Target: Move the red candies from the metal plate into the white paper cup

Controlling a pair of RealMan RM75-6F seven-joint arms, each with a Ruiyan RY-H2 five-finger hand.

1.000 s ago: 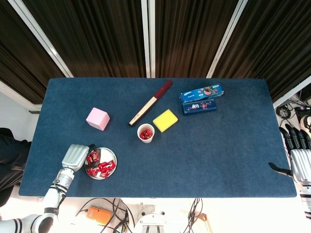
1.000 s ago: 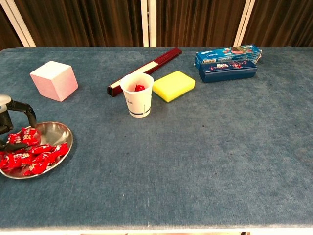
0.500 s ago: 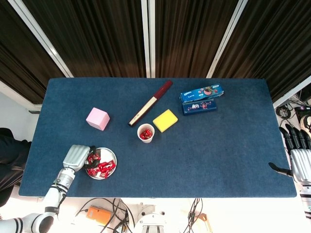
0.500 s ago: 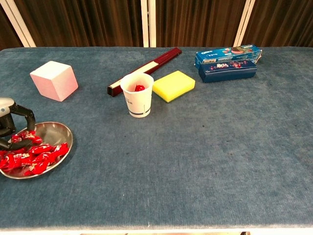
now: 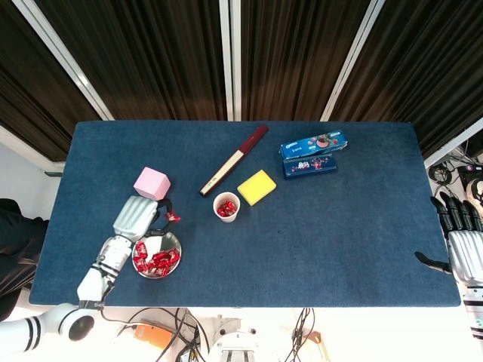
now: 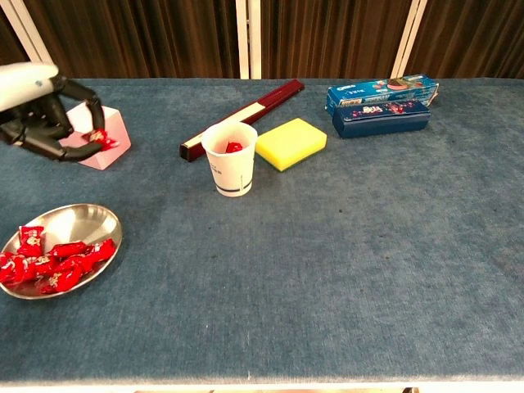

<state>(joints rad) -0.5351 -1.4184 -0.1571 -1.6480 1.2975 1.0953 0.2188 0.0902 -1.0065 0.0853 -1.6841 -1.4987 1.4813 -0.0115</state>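
A round metal plate (image 5: 170, 240) (image 6: 97, 222) near the table's front left holds several red candies (image 5: 156, 260) (image 6: 51, 266). My left hand (image 5: 139, 216) (image 6: 39, 106) is raised above and behind the plate, pinching one red candy (image 5: 173, 217) (image 6: 101, 137) at its fingertips. The white paper cup (image 5: 226, 207) (image 6: 230, 160) stands near the table's middle, to the right of that hand, with red candy inside. My right hand (image 5: 462, 243) hangs beyond the table's right edge, fingers spread, holding nothing.
A pink cube (image 5: 152, 184) (image 6: 111, 135) sits behind my left hand. A dark red stick (image 5: 233, 160) (image 6: 241, 117), a yellow sponge (image 5: 256, 187) (image 6: 291, 142) and a blue cookie box (image 5: 312, 153) (image 6: 379, 104) lie behind and right of the cup.
My left hand has lifted off the plate with one red candy and moved up and toward the cup. The right hand has barely moved.
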